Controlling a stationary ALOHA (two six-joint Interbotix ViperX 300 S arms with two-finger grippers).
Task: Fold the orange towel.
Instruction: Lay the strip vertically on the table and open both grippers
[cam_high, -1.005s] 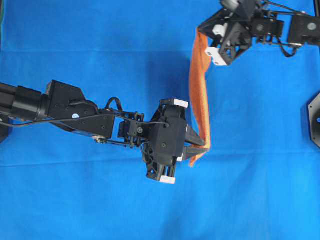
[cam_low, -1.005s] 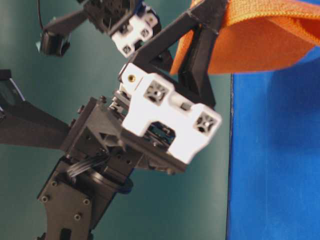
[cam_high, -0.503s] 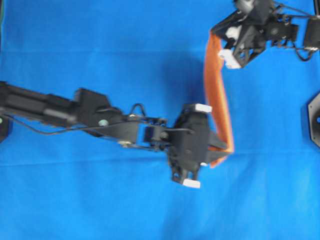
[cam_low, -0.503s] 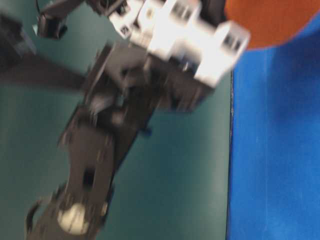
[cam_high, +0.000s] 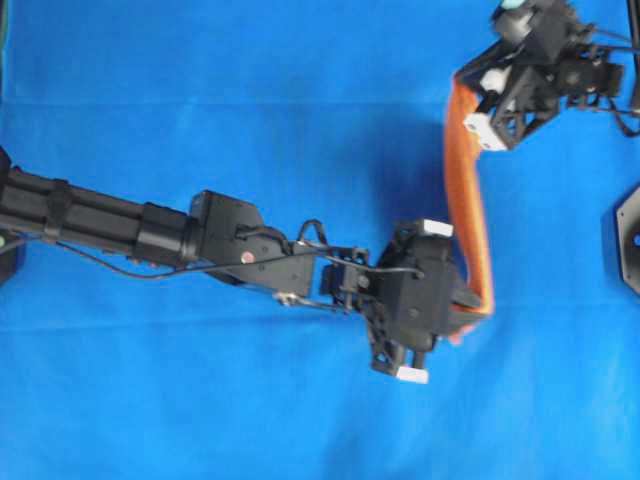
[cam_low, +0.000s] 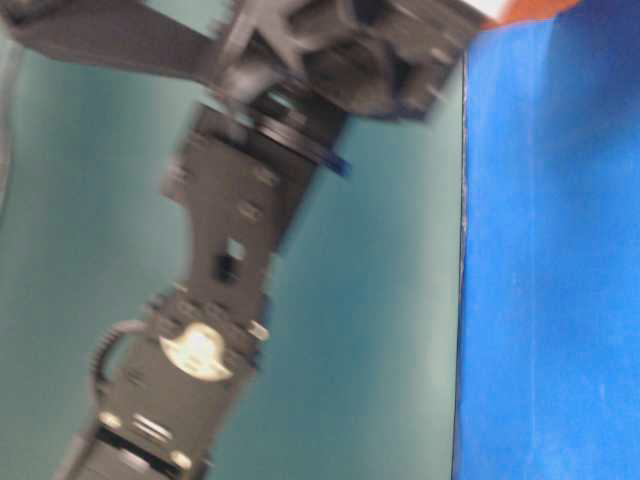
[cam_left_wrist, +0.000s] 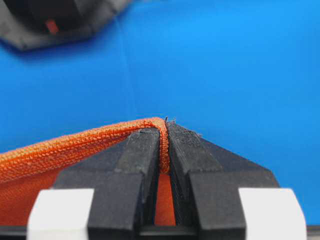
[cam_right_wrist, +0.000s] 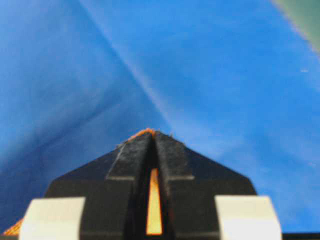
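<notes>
Blue cloth covers my worktop (cam_high: 200, 90). Both my grippers, left (cam_high: 462, 305) and right (cam_high: 468, 92), have their jaws clamped on corners of the orange towel (cam_high: 468, 200), which hangs stretched between them above the worktop's right side.

Cloth and matt plastic

The orange towel (cam_left_wrist: 60, 150) is a nubbly, fuzzy woven cloth with a thin stitched hem. The blue covering (cam_high: 200, 400) on the desk is smooth matt fabric, faintly creased. The left gripper (cam_left_wrist: 165, 131) has matt black ribbed plastic jaws.
</notes>
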